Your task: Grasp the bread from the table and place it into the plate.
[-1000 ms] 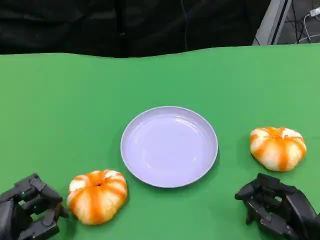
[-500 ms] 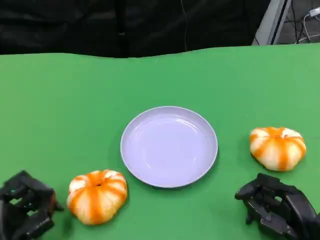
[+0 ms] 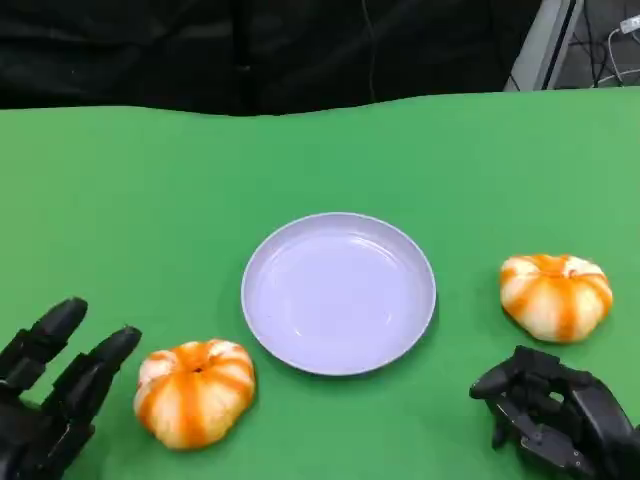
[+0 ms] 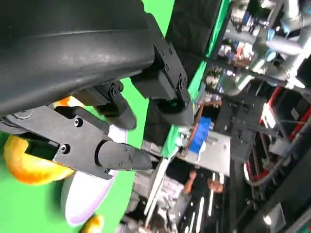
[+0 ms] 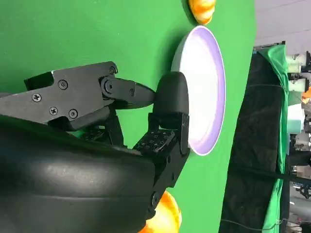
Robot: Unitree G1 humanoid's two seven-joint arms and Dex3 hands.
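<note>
Two orange-and-white breads on the green table [image 3: 120, 200]. One bread [image 3: 194, 392] at lower left of the head view, just left of the purple plate [image 3: 338, 293] in the middle. Other bread [image 3: 555, 294] at right, apart from the plate. Left hand [image 3: 50, 400] in the lower left corner, fingers [image 3: 95, 365] spread wide, holding nothing, near the first bread but not touching. Right hand [image 3: 555, 415] in the lower right corner, fingers curled in, holding nothing, just below the second bread.
</note>
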